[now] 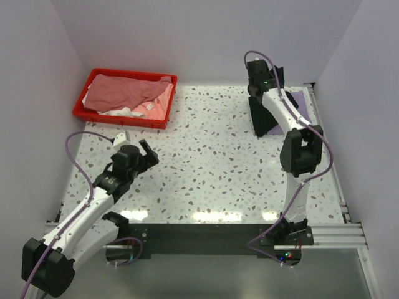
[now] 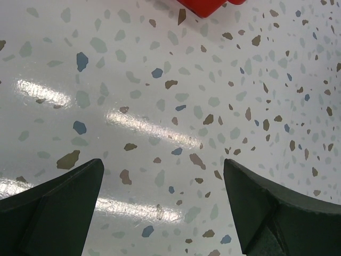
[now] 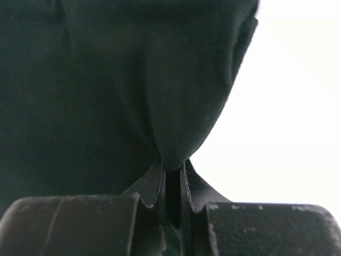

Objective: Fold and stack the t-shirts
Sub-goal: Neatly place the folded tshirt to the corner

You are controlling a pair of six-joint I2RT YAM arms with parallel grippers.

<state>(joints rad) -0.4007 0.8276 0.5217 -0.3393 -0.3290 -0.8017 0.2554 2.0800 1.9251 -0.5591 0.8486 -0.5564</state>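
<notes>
**Speckled table [image 1: 212, 168], far right corner: black shirt [image 1: 260, 118] on the lift**

Found right gripper [image 3: 171, 168] pinched tight on a fold of the black shirt, cloth hanging beside purple shirt [image 1: 298, 103] laid flat in that corner. Could not tell whether the lower hem touches down. Found left gripper [image 2: 163, 165] spread wide and empty, hovering over bare tabletop near red bin [image 1: 118, 119]. Noted pink shirt [image 1: 124, 90] and white shirt [image 1: 121, 112] heaped unfolded in the bin. Judged step in hand: setting black onto purple. Next: lower squarely, align edges, release.
</notes>
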